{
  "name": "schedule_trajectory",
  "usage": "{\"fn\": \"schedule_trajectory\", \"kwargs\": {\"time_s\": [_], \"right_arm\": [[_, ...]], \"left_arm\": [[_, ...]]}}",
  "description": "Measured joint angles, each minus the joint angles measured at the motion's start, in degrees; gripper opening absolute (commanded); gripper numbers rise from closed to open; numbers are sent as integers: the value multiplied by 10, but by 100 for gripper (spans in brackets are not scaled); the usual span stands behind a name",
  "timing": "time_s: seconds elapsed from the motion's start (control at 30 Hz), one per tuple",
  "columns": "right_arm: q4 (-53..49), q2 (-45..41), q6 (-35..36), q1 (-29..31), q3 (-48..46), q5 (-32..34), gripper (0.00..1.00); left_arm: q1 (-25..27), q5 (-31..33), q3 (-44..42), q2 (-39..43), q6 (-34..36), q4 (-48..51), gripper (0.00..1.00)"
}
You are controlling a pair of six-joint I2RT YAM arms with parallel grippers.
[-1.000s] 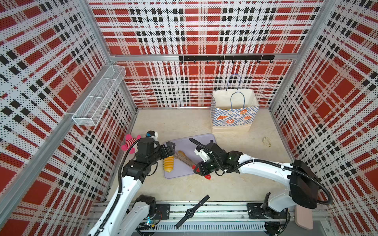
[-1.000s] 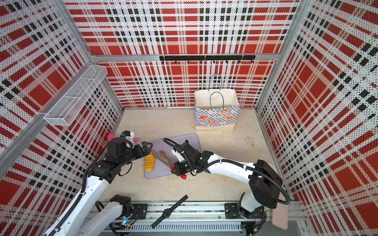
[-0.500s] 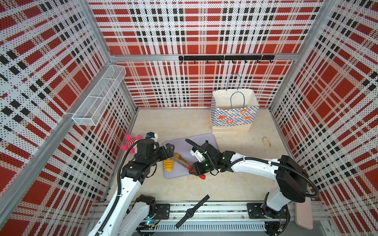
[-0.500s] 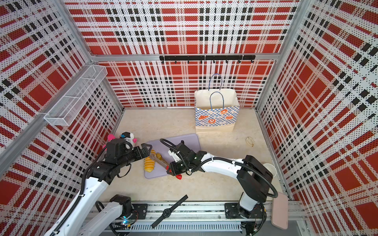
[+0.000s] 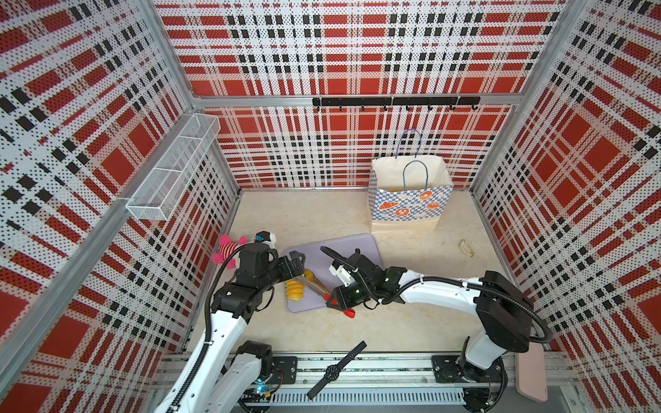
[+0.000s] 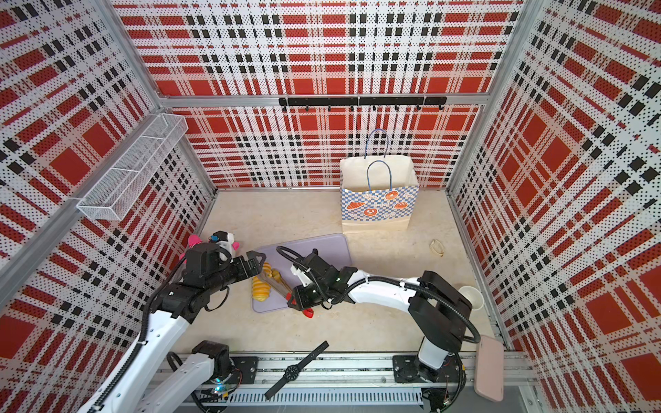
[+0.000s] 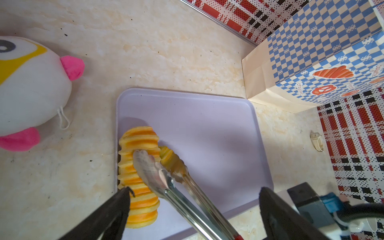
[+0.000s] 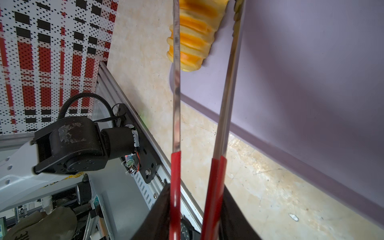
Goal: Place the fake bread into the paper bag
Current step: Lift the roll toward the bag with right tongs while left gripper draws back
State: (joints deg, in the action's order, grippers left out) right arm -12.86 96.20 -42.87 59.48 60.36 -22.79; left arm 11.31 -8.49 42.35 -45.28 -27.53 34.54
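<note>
One piece of fake bread (image 5: 295, 290) (image 6: 260, 290), a ridged golden-yellow loaf, lies at the near left corner of a lilac tray (image 5: 347, 250) (image 7: 207, 124). My right gripper (image 5: 334, 303) (image 8: 195, 195) is shut on the red handles of metal tongs (image 5: 314, 286) (image 8: 175, 104). The tong tips straddle the loaf (image 7: 137, 139), one lying on its top. My left gripper (image 5: 298, 266) (image 7: 195, 191) hangs open just above the loaf and tongs, holding nothing. The paper bag (image 5: 407, 207) (image 6: 379, 211) stands open at the back right, checker-printed.
A pink-striped plush doll (image 5: 229, 248) (image 7: 31, 87) lies left of the tray by the wall. A wristwatch (image 5: 336, 370) rests on the front rail, a small clip-like item (image 5: 466, 247) near the right wall, a paper cup (image 6: 471, 296) and pink phone (image 5: 531, 372) front right. A wire basket (image 5: 171, 175) hangs on the left wall.
My right gripper has carried the tongs leftward along the tray's near edge, bringing their tips onto the loaf. The left arm has barely moved and stays open.
</note>
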Motion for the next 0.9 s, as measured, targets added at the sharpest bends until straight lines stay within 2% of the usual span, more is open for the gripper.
{"fn": "schedule_trajectory", "kwargs": {"time_s": [0.17, 0.33, 0.63, 0.73, 0.9], "right_arm": [[3, 22, -1, 2, 5, -2, 35], [2, 38, 0, 4, 27, 1, 25], [-6, 36, 8, 4, 28, 21, 18], [2, 16, 12, 2, 9, 32, 17], [6, -69, 24, -14, -57, 61, 16]], "left_arm": [[0, 0, 0, 0, 0, 0, 98], [0, 0, 0, 0, 0, 0, 98], [0, -1, 0, 0, 0, -2, 98], [0, -3, 0, 0, -3, -6, 98], [0, -24, -3, 0, -16, -34, 98]]}}
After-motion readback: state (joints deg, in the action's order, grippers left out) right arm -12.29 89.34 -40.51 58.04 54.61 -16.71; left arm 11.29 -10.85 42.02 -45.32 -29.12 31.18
